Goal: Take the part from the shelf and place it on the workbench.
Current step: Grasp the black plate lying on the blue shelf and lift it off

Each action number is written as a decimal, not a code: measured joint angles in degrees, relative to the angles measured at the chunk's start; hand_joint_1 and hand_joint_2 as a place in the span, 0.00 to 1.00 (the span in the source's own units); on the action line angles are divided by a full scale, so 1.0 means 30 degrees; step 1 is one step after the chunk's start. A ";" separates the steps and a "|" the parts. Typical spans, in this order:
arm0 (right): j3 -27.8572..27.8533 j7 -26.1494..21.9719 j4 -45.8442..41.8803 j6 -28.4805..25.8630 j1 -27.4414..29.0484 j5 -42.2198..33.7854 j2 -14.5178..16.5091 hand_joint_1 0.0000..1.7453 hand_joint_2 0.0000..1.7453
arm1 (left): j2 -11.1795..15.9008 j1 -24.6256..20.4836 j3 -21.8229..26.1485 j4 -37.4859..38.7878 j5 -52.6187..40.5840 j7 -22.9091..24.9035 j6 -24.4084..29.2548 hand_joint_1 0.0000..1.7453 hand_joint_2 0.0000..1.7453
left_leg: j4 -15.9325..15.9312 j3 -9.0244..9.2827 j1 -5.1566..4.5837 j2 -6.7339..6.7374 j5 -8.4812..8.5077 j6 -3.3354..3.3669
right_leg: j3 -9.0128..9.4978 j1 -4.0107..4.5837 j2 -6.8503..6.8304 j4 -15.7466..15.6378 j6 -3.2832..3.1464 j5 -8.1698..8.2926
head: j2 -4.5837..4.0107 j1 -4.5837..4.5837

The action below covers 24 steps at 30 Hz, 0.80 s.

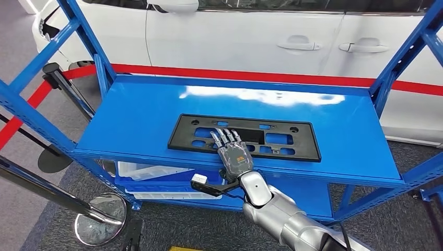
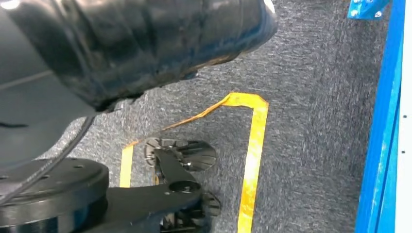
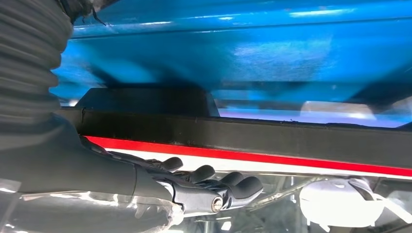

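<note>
Head view: right robot hand (image 1: 233,152) hovers just above unlabelled black part (image 1: 292,141).

the part (image 1: 244,137) lies flat on the shelf (image 1: 136,117), towards its near edge and about midway left to right. the right hand (image 1: 233,152) hovers above the part's near edge. a car (image 1: 271,39) stands behind the shelf; a bin (image 1: 156,178) sits on the level below.

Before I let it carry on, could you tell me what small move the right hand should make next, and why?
Probably curl the fingers to grip the black plate frame: the right hand hovers flat over its near edge on the blue shelf, fingers extended, and nothing is held yet.
</note>
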 joint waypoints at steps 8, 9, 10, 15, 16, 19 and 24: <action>-0.0697 -0.0309 0.0002 -0.0133 0.0224 -0.0468 -0.0342 1.00 1.00 | 0.0020 -0.0003 0.0000 0.0000 -0.0069 -0.0002 -0.0034 0.00 0.00 | -0.3951 0.1864 -0.0019 0.0166 0.1287 0.0861 | -0.0398 0.0092 0.0237 0.0432 0.0809 -0.0240 | 0.0000 0.0102; -0.0781 -0.0397 0.0002 -0.0176 0.0245 -0.0502 -0.0408 1.00 1.00 | 0.0018 -0.0008 0.0000 0.0000 -0.0089 -0.0002 -0.0047 0.00 0.00 | -0.4026 0.1845 0.0012 0.0223 0.1371 0.0998 | -0.0783 0.0083 0.0223 0.1231 0.0846 -0.0760 | 0.0000 0.0148; -0.0840 -0.0490 0.0000 -0.0235 0.0256 -0.0546 -0.0448 1.00 1.00 | 0.0018 -0.0007 0.0000 0.0000 -0.0107 -0.0002 -0.0064 0.00 0.00 | -0.4038 0.1788 -0.0023 0.0267 0.1415 0.1083 | -0.1300 0.0083 0.0213 0.2369 0.0867 -0.1415 | 0.0000 0.0191; -0.1053 -0.1007 -0.0025 -0.0359 0.0218 -0.0874 -0.0519 1.00 1.00 | 0.0018 0.0024 0.0000 0.0000 -0.0173 0.0095 -0.0275 0.00 0.00 | -0.3911 0.1599 -0.0062 0.0315 0.1528 0.1095 | -0.1409 0.0047 0.0199 0.3540 0.0907 -0.1436 | 0.0000 0.0226; -0.1104 -0.1100 -0.0044 -0.0346 0.0173 -0.0935 -0.0519 1.00 1.00 | 0.0018 0.0023 0.0000 0.0000 -0.0180 0.0115 -0.0310 0.00 0.00 | -0.3830 0.1579 -0.0055 0.0288 0.1518 0.1038 | -0.0663 0.0026 0.0198 0.2225 0.0868 -0.0987 | 0.0000 0.0229; -0.1169 -0.1405 -0.0142 -0.0304 0.0000 -0.1062 -0.0483 1.00 1.00 | 0.0024 0.0001 0.0000 0.0000 -0.0224 0.0157 -0.0372 0.00 0.00 | -0.3595 0.1414 -0.0167 0.0183 0.1499 0.0693 | 0.0401 0.0084 0.0204 0.0095 0.0637 -0.0550 | 0.0000 0.0199; -0.1189 -0.1537 -0.0266 -0.0304 -0.0097 -0.0595 -0.0450 1.00 1.00 | 0.0055 -0.0003 0.0000 0.0000 -0.0388 0.0215 -0.0483 0.00 0.00 | -0.2356 0.0718 -0.0065 0.0112 0.0738 0.0148 | 0.0442 -0.0003 0.0118 -0.0103 0.0054 -0.0241 | 0.0000 0.0100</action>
